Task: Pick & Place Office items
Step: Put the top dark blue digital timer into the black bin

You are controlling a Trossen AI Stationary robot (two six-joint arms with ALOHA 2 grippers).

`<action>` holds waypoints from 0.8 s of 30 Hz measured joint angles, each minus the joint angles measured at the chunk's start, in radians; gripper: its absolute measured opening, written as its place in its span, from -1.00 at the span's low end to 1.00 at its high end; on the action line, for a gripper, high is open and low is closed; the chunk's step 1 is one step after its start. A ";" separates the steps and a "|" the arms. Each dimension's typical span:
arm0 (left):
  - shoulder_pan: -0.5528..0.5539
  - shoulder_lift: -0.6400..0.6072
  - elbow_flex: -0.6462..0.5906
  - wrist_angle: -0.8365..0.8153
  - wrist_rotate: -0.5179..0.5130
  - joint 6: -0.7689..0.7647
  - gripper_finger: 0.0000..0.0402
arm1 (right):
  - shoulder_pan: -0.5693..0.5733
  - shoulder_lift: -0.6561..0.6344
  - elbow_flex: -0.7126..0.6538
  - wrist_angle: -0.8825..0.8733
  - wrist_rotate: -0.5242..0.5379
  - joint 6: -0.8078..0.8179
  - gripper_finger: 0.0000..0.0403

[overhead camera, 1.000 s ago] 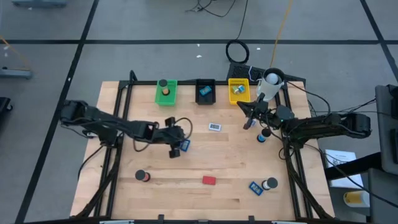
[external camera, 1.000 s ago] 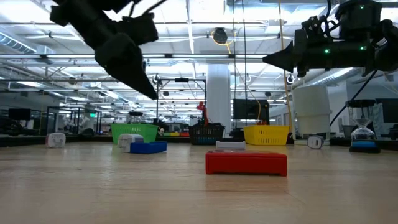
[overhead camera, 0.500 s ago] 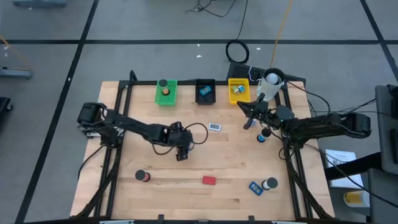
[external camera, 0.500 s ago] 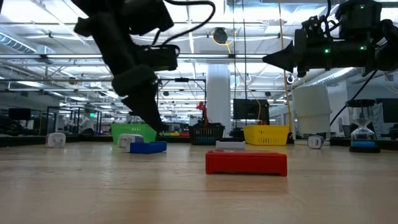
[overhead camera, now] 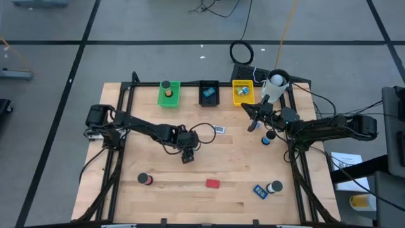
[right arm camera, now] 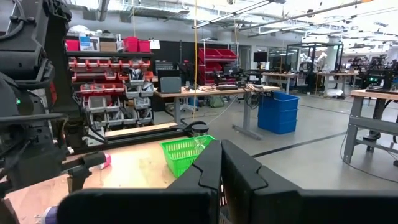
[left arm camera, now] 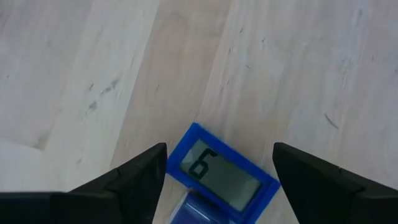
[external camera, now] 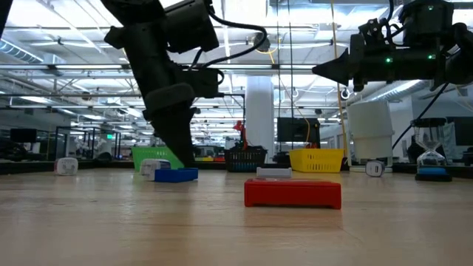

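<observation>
The only writing I can read is a large dark "6" on the grey screen of the blue block point(left arm camera: 221, 175), seen through my left wrist camera. That block lies flat on the wooden counter point(overhead camera: 234, 161), between the two fingers of my left jaws point(left arm camera: 219, 180), which stand released, one on each side and not touching it. From above, my left gripper point(overhead camera: 186, 154) hangs low over the middle of the counter and hides the block beneath it. In the low view the blue block point(external camera: 176, 174) sits just beside a small white piece point(external camera: 153, 168).

My right gripper point(overhead camera: 252, 118) waits in the air near the far right of the counter, jaws clenched with nothing between them.

Other office items are scattered around. A white-framed block point(overhead camera: 219, 129) lies just beyond my left gripper. A red block point(overhead camera: 212, 183) lies near the front edge, with a dark roll point(overhead camera: 145, 179) well to its left. At front right a second blue block point(overhead camera: 260, 190) sits beside a dark cap point(overhead camera: 274, 187). Another small dark piece point(overhead camera: 267, 137) stands near my right arm.

Along the far edge are a green tray point(overhead camera: 169, 95), a black tray point(overhead camera: 209, 93) and a yellow tray point(overhead camera: 243, 92), each holding something small. A white cup point(overhead camera: 276, 82) stands at the far right corner.
</observation>
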 joint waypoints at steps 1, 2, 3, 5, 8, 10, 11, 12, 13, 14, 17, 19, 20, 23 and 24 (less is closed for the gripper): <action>-0.003 0.000 0.000 0.003 0.001 0.002 0.47 | 0.000 0.000 0.000 0.000 0.000 0.000 -1.00; -0.006 0.000 0.000 0.007 0.004 0.007 0.47 | 0.000 0.000 0.000 0.000 0.000 0.000 -1.00; -0.009 0.000 0.000 0.017 0.018 0.017 0.47 | 0.000 0.000 0.000 0.000 0.000 0.000 -1.00; -0.018 0.000 0.000 0.048 0.063 0.034 0.47 | 0.000 0.000 0.000 0.000 0.000 0.000 -1.00; -0.034 0.000 0.000 0.053 0.061 0.027 0.47 | 0.000 0.000 0.000 0.000 0.000 0.000 -1.00; -0.043 0.000 0.000 0.035 -0.027 0.027 0.46 | 0.000 0.000 0.000 0.000 0.000 0.000 -1.00; -0.046 0.000 0.000 0.021 -0.082 0.025 0.47 | 0.000 0.000 0.000 0.000 0.000 0.000 -1.00; -0.046 0.000 0.000 0.005 -0.132 0.017 0.47 | 0.000 0.000 0.000 0.000 0.000 0.000 -1.00; -0.042 0.000 0.000 -0.011 -0.162 0.003 0.47 | 0.000 0.000 0.000 0.000 0.000 0.000 -1.00; -0.034 0.000 0.000 -0.024 -0.168 -0.018 0.47 | 0.000 0.000 0.000 0.000 0.000 0.000 -1.00; 0.003 0.000 0.000 -0.043 -0.072 -0.086 0.47 | 0.000 0.000 0.000 0.000 0.000 0.000 -1.00; 0.026 0.000 0.000 -0.032 0.004 -0.101 0.47 | 0.000 0.000 0.000 0.000 0.000 0.000 -1.00; 0.034 0.000 0.000 -0.020 0.031 -0.101 0.47 | 0.000 0.000 0.000 0.000 0.000 0.000 -1.00; 0.040 0.000 0.000 0.027 0.076 -0.084 0.47 | 0.000 0.000 0.000 0.000 0.000 0.000 -0.99; 0.040 0.000 0.000 0.038 0.086 -0.082 0.46 | 0.000 0.000 0.000 0.000 0.000 0.000 -1.00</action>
